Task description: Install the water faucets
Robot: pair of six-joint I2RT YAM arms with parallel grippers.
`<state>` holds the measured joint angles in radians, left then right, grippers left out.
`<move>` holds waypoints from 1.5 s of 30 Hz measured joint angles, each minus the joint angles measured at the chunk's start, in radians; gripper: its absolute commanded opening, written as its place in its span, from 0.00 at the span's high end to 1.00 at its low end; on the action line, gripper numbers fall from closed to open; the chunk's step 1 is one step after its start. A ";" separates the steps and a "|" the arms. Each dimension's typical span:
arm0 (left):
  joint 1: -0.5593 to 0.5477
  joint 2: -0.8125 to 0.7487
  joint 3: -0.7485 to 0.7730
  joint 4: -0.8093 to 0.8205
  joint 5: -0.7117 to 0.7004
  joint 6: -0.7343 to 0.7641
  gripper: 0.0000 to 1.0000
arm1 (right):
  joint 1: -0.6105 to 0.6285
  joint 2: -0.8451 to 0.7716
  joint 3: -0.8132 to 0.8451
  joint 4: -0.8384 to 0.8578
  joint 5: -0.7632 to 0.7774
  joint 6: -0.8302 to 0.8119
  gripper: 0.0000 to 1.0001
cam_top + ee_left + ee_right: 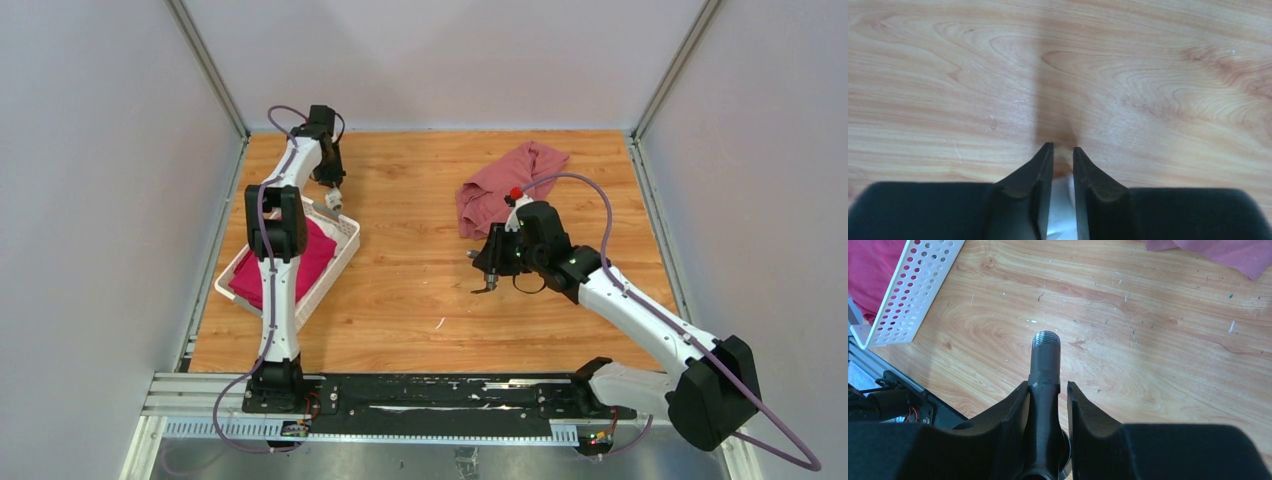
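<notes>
left end effector [1063, 150]: fitting [1060, 210], basket [345, 245] edge | right end effector [1048, 387]: tap [1045, 355], open table [1158, 340]

The dark grey tap [1044, 385] is being held aloft toward three o'clock of centre, its threaded end jutting free; the stubby white fitting [333, 199] is being pinched at ten o'clock.

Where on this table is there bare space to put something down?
Bare wood lies between the white basket and the right arm, and along the near edge by the black rail. It is crowded around the red cloth and the basket.
</notes>
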<state>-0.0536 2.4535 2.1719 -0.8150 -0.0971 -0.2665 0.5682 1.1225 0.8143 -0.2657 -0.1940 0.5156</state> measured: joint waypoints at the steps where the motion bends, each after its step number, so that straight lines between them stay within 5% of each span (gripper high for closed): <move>1: 0.000 0.000 0.003 0.001 0.004 -0.001 0.87 | 0.000 0.001 0.000 0.002 -0.001 0.000 1.00; 3: 0.000 0.000 0.003 0.000 0.013 -0.007 1.00 | 0.000 0.001 0.000 0.003 -0.003 0.000 1.00; 12: -0.011 -0.085 -0.026 0.000 0.080 -0.011 0.97 | -0.001 -0.028 0.000 0.003 -0.007 0.005 1.00; 15: -0.039 -0.211 -0.063 0.005 0.071 0.006 0.51 | -0.001 -0.067 0.000 0.003 -0.007 0.011 1.00; 18: -0.069 -0.300 -0.082 0.023 0.050 0.032 0.18 | -0.001 -0.096 -0.005 0.003 -0.007 0.018 1.00; 22: -0.101 -0.359 -0.126 0.050 0.004 0.047 0.06 | -0.002 -0.113 -0.012 0.002 -0.008 0.023 1.00; 33: -0.118 -0.183 -0.212 0.003 -0.116 0.117 0.08 | -0.002 -0.063 -0.011 0.002 -0.024 0.026 1.00; 45: -0.118 -0.130 -0.213 -0.008 -0.094 0.096 0.43 | -0.002 -0.039 -0.007 0.002 -0.030 0.024 1.00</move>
<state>-0.1719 2.3234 1.9591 -0.8230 -0.1913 -0.1703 0.5667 1.0840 0.8070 -0.2634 -0.2237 0.5396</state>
